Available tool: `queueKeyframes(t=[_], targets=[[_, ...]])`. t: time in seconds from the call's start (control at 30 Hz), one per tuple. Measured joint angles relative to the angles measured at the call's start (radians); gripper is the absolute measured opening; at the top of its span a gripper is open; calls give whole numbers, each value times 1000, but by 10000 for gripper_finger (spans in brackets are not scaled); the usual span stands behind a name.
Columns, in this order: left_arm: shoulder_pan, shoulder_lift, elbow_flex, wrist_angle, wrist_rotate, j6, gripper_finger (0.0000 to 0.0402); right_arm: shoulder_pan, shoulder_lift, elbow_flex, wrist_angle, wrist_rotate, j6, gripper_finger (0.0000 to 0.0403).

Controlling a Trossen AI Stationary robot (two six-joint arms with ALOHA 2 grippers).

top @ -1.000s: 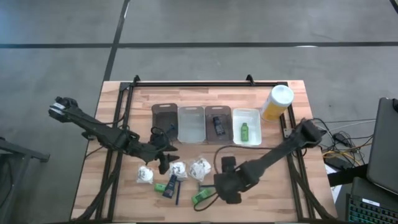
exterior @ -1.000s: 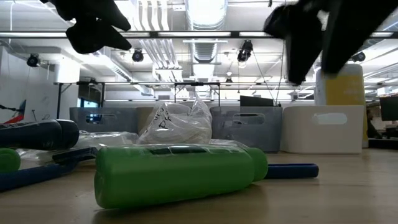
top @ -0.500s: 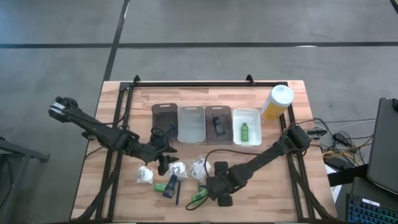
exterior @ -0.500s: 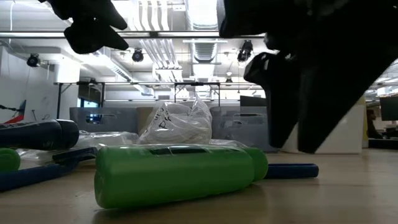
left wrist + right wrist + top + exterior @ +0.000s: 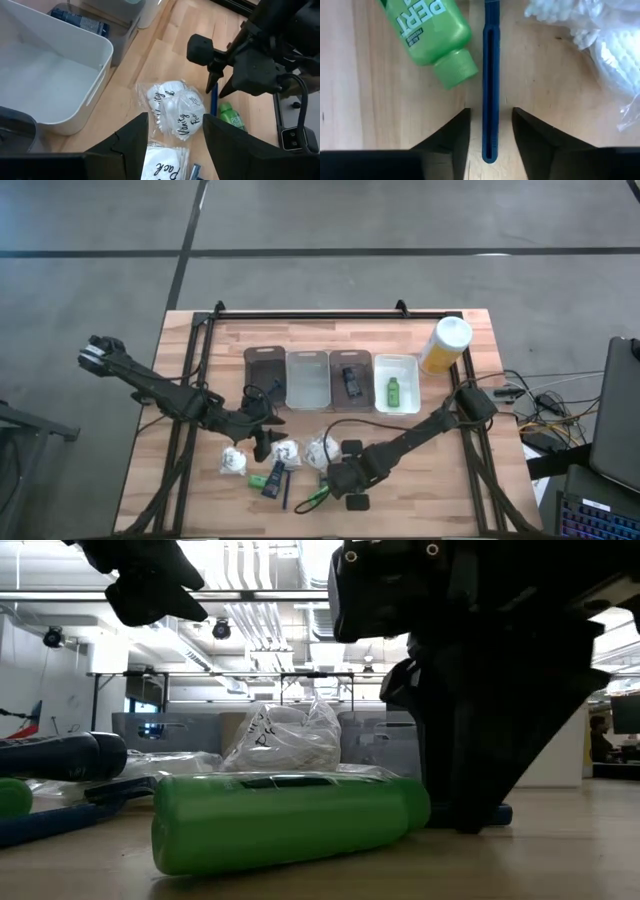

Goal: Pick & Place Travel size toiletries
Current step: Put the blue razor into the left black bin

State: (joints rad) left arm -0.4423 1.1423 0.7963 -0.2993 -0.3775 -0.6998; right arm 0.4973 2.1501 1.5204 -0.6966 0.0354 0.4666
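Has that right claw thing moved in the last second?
Yes. The right gripper slid leftward, away from the yellow bottle, onto the blue stick.
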Motion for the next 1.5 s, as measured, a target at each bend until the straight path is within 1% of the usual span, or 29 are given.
queueKeyframes(t=[0.23,0.3,0.5,0.63,0.7,0.83,0.97,1.07,1.17,1.23,1.4,1.5], targets=[[-18,0,0,1,2,0,193,-2,-5,-2,-2,-6,78,37],[-25,0,0,0,2,10,193,-2,-9,-2,-2,-6,98,21],[-36,0,10,0,5,23,193,0,-38,-7,-10,-19,142,24],[-37,-1,12,3,6,49,193,2,-118,-7,-19,-18,157,24],[-37,-1,13,28,6,71,193,2,-161,-6,-27,3,171,24],[-37,-1,15,176,23,160,193,-1,-250,-7,-33,104,248,23],[-39,-2,15,318,28,270,193,-6,-336,-12,-21,275,386,23],[-39,-2,16,358,10,307,193,-6,-382,-14,13,405,473,23],[-36,-2,16,381,-29,307,193,3,-416,-14,79,494,502,23],[-33,-2,16,407,-43,305,193,8,-425,-13,118,528,501,23],[-4,-2,16,425,-42,214,193,14,-424,-12,218,571,469,23],[17,-1,15,461,0,180,193,12,-423,-11,293,597,435,23]])
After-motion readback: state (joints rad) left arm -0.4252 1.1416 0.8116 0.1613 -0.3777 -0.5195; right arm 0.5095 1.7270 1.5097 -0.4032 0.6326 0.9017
